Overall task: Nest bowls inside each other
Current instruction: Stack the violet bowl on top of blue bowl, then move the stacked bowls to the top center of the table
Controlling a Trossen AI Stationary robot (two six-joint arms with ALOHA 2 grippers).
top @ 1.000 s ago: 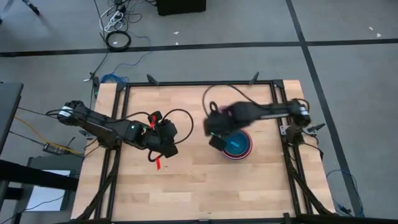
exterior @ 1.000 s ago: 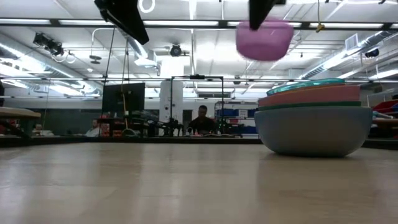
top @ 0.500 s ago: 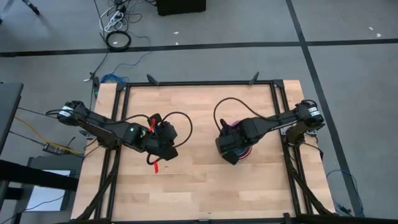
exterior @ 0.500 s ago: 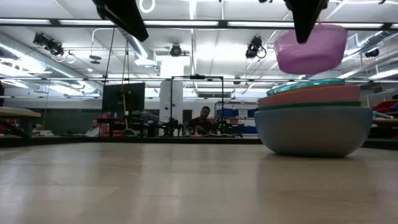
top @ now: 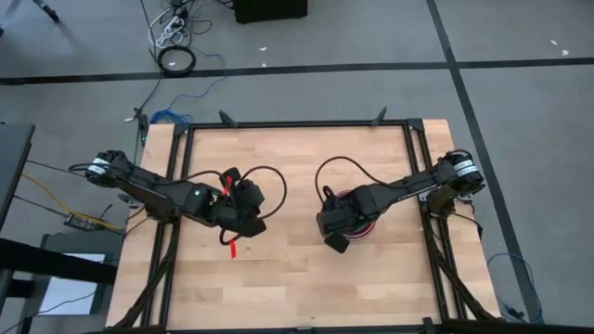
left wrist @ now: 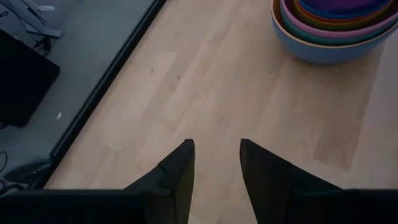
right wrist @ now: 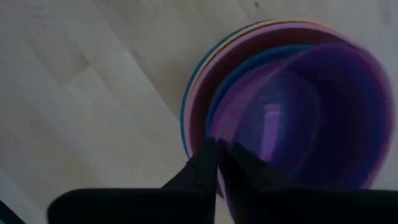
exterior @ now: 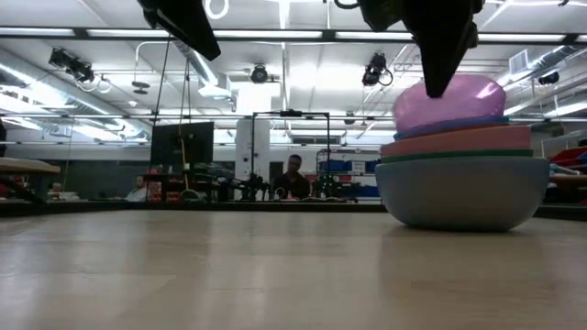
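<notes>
Several nested bowls form a stack (exterior: pixel 459 188) that rests on its grey-blue outermost bowl at the table's right half; the stack (left wrist: pixel 329 31) also shows in the left wrist view. A purple bowl (exterior: pixel 454 101) sits tilted in the top of the stack. My right gripper (right wrist: pixel 222 155) comes down from above, shut on this purple bowl (right wrist: pixel 311 112), and in the high view it hides most of the stack (top: pixel 368 221). My left gripper (left wrist: pixel 217 155) hangs open over bare wood left of the middle (top: pixel 247 215), touching nothing. My right gripper pinches the purple bowl's rim (right wrist: pixel 219 142) on the side nearest the camera, one finger inside the bowl and one outside. The fingers (exterior: pixel 440 78) point down from above. The bowl sits tilted, its underside in the stack's top bowl and its held side raised.
Bare wooden tabletop (top: pixel 288 269) spreads between the arms and toward the near edge. A black metal frame (top: pixel 297 123) runs round the table. Red tape (top: pixel 234 243) hangs below the left arm. A person (exterior: pixel 293 174) sits far back in the room.
My right gripper has carried the purple bowl toward the table's near edge and down over the stack. The bowl hung clear above the stack before; it now rests tilted in the top bowl. The left arm has kept still.
</notes>
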